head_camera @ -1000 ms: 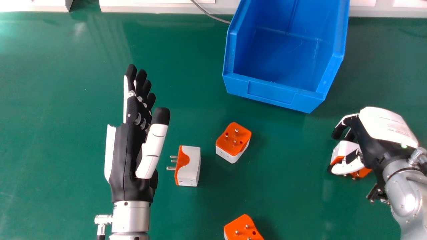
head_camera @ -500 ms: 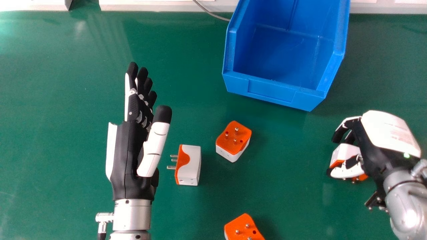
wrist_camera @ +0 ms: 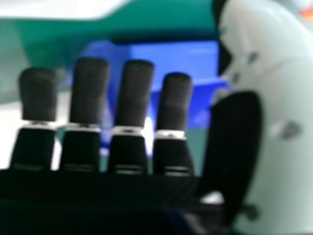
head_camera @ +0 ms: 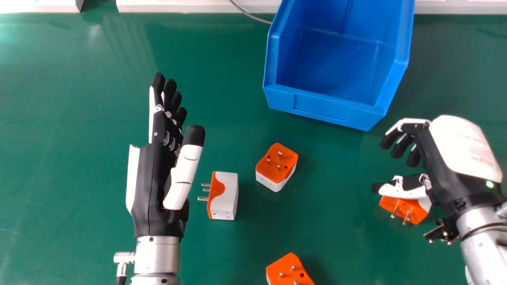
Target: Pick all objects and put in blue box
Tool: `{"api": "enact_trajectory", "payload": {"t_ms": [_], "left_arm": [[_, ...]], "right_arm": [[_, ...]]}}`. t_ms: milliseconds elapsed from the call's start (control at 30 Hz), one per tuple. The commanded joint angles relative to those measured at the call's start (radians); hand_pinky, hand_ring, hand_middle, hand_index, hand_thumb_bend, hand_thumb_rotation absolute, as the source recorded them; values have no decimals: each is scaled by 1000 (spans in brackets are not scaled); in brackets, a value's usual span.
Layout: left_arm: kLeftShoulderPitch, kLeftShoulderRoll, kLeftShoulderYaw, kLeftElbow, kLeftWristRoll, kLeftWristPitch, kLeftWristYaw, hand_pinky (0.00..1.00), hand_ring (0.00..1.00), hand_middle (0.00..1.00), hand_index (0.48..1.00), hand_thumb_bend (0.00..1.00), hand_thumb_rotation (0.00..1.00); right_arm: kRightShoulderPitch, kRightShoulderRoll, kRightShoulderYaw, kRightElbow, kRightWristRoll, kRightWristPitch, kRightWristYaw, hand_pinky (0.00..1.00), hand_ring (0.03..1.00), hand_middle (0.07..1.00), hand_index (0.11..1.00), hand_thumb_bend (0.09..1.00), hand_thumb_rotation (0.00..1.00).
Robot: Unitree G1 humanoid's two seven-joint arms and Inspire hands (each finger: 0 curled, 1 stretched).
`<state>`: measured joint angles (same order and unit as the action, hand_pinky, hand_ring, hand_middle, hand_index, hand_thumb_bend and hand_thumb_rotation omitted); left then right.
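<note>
In the head view my right hand (head_camera: pixel 433 158) is open at the right, fingers loosely bent above its extended thumb. An orange-and-white plug adapter (head_camera: pixel 414 211) lies on the thumb's near side, outside the grasp and partly covered by it. A second adapter (head_camera: pixel 223 198) lies on its side, pins toward my open left hand (head_camera: pixel 152 186). A third (head_camera: pixel 277 164) stands pins up at the centre; a fourth (head_camera: pixel 288 273) is cut off by the bottom edge. The blue box (head_camera: pixel 321 107) looks empty. In the right hand view my right hand (wrist_camera: pixel 132 98) has the blue box (wrist_camera: pixel 171 54) beyond its fingers.
The green table (head_camera: pixel 79 99) carries everything. A grey cable (head_camera: pixel 251 16) runs to the box's left side at the table's far edge, where a white ledge (head_camera: pixel 178 6) stretches across.
My right hand's fingers and thumb have risen and lost the adapter from between them. That adapter has turned and now sits on the thumb's near side. My left hand has barely shifted.
</note>
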<state>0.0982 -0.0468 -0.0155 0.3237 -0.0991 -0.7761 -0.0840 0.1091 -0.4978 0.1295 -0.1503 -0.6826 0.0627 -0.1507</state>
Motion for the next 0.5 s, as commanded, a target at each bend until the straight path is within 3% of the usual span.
{"api": "enact_trajectory", "payload": {"t_ms": [0,133,267,467], "left_arm": [[-2,-18,-4,-14,0,-18,-4,1000,1000,1000,1000,747,749],[-1,-19,-4,-13,2,-18,-4,1000,1000,1000,1000,743,748],[-3,-20,-1,-11,11,-26,3,1000,1000,1000,1000,741,747],[-2,-20,0,-7,8,-34,2,1000,1000,1000,1000,739,748]], "right_arm": [[6,12,-26,-54,-2,-48,-43,349,409,503,526,535,4],[-3,26,-34,-64,3,-123,-80,347,413,501,521,528,3],[-11,48,-38,-83,-2,-127,-68,351,418,502,511,523,3],[-7,47,-48,-77,-10,-155,-78,353,422,504,504,519,2]]}}
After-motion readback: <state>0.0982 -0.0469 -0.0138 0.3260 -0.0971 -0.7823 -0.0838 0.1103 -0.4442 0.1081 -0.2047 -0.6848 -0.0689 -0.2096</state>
